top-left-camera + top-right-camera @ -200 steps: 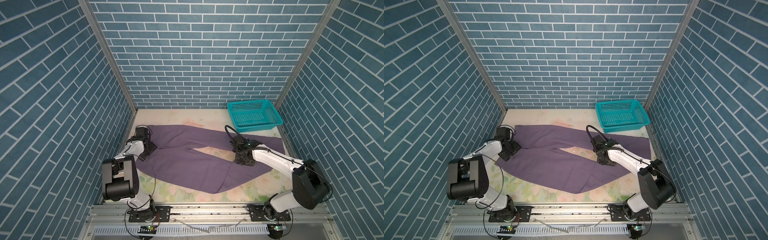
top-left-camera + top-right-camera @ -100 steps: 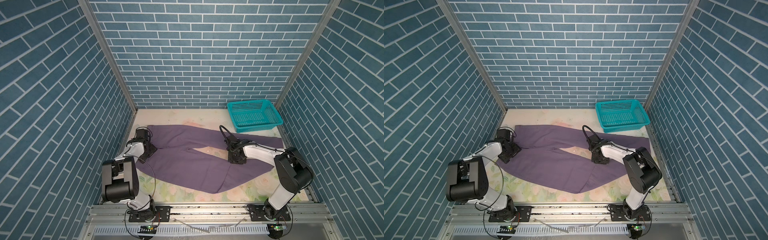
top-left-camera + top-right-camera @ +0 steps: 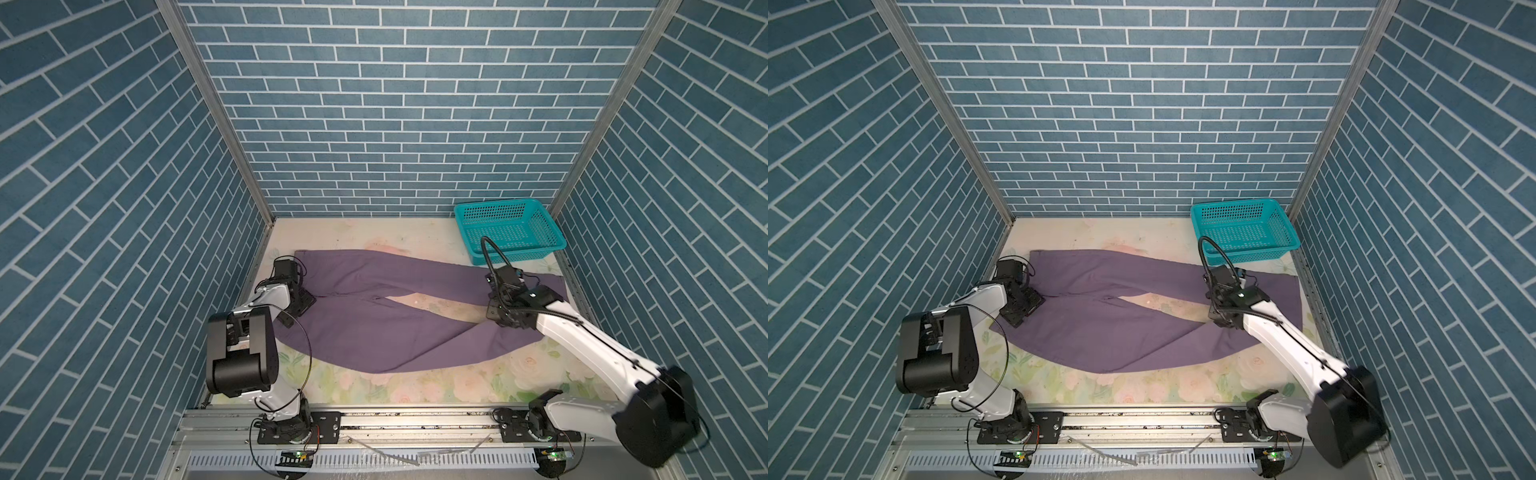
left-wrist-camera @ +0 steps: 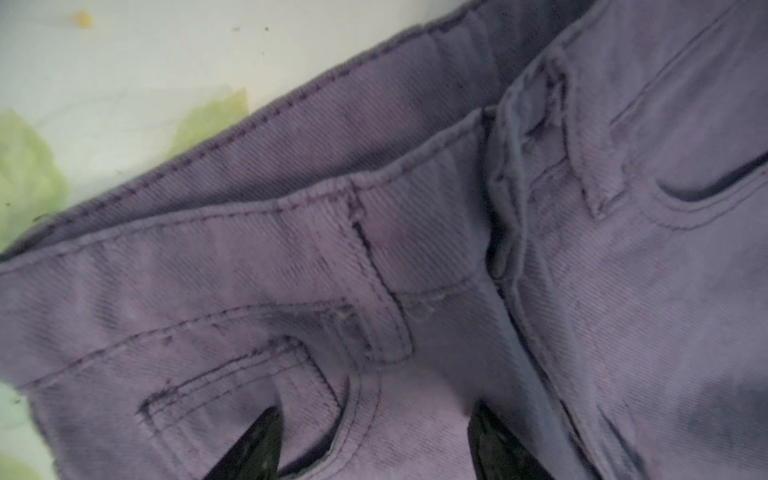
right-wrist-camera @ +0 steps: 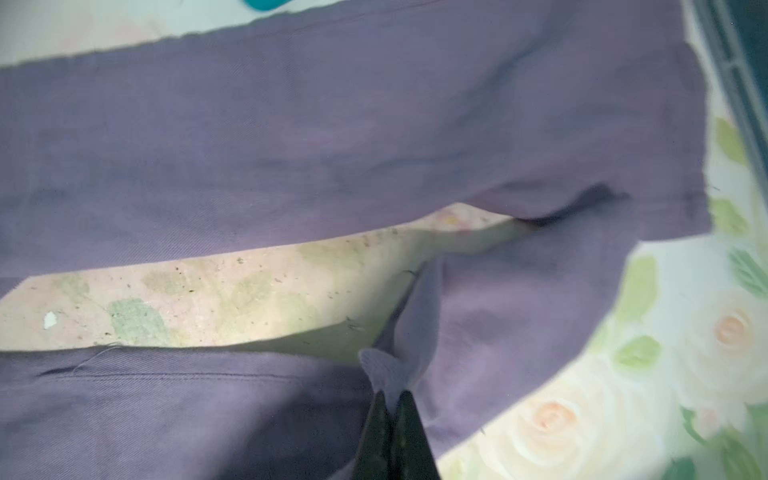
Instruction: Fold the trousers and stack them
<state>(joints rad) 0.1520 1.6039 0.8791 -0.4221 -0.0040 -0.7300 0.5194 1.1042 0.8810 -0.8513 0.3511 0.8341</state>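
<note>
Pinching a tuck of the long mauve soft-fabric trousers point(image 5: 291, 137), which lie flat under both tools, the right gripper point(image 5: 390, 403) should draw the leg beneath it out to the right to straighten it, while the left gripper point(image 4: 374, 415), spread with the waistband point(image 4: 291, 232) just ahead, should pin that end.

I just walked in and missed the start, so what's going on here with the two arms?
Two arms are working on purple trousers spread flat on the floral table. The right gripper is shut on a pinch of fabric at the near leg's inner edge, close to the hem. The left gripper is open over the waistband by a pocket, gripping nothing. No fold is made yet. A teal basket stands in the far right corner.
</note>
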